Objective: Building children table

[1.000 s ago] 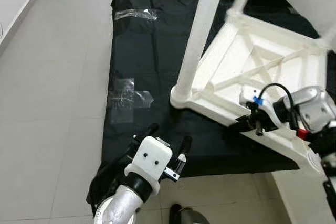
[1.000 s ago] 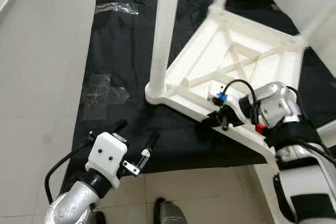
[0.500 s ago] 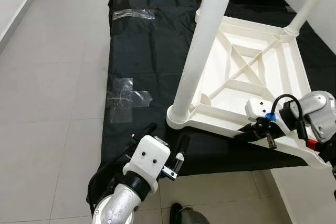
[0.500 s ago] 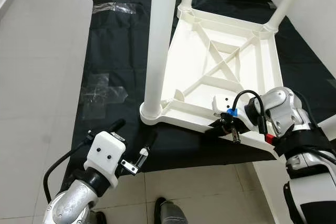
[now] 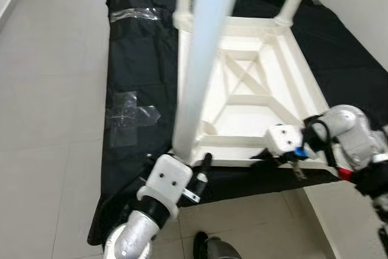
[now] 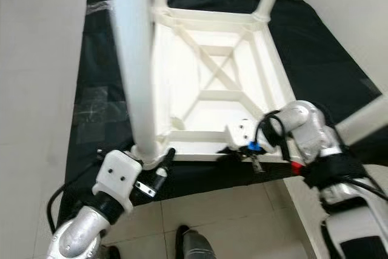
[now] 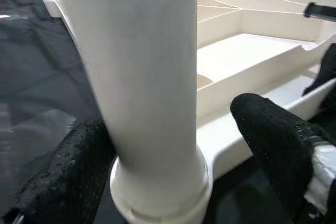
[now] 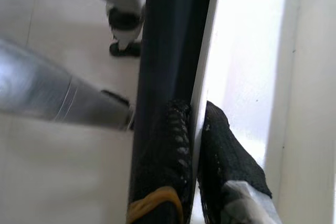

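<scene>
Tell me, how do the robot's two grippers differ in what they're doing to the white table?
The left gripper is open, its fingers either side of the near table leg. The right gripper is shut on the table's rim, pinching the thin edge. Both work at the upturned table's near side.

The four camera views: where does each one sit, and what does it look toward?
Left eye view: on the head, looking down at the upturned white table on the black sheet; both arms show.
Right eye view: beside it, same scene.
Left wrist view: along the left claw, open around the table leg.
Right wrist view: along the right claw, pinching the table rim.
Shared: the table.
</scene>
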Available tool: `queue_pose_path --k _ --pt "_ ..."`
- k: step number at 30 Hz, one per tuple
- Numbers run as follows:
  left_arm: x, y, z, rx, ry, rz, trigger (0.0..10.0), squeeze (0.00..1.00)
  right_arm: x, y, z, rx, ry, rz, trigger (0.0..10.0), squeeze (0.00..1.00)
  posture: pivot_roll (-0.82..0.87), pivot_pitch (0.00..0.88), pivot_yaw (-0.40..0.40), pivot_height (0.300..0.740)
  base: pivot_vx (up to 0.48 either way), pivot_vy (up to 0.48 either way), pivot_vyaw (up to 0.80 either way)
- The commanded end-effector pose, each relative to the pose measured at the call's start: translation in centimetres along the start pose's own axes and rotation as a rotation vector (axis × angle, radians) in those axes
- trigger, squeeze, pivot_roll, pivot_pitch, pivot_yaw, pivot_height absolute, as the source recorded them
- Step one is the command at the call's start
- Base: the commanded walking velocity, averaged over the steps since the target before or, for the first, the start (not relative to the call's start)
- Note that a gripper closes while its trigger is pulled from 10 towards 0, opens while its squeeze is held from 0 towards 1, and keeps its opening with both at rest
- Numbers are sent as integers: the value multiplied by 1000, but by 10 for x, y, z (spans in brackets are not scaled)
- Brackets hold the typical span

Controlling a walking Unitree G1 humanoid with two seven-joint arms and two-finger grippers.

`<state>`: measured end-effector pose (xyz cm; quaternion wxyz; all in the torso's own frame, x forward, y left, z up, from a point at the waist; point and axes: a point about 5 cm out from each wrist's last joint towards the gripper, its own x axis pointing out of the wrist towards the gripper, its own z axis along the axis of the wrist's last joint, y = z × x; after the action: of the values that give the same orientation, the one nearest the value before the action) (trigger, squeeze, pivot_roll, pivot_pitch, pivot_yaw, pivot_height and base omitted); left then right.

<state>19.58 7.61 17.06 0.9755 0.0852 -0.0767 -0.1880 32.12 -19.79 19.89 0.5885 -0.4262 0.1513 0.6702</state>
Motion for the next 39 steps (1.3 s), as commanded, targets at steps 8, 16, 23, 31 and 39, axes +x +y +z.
queue_pose_path --k 8,16,23,31,39 --pt "-7 -8 -6 -22 31 -35 10000 0 31 -23 43 -198 -119 -5 0 0 81 188 -73 740 0 0 0" --pt "-42 24 -23 82 162 144 10000 0 38 -38 55 -223 -157 -51 0 0 93 179 -83 740 0 0 0" --pt "-46 42 -20 147 160 252 10000 0 49 -48 67 -259 -174 -84 0 0 97 170 -92 740 0 0 0" --pt "-45 40 -18 150 150 261 10000 0 51 -47 67 -261 -174 -56 0 0 93 162 -95 740 0 0 0" --pt "-46 36 -21 141 160 256 10000 0 52 -45 64 -261 -173 -48 10000 0 92 160 -96 740 0 0 0"
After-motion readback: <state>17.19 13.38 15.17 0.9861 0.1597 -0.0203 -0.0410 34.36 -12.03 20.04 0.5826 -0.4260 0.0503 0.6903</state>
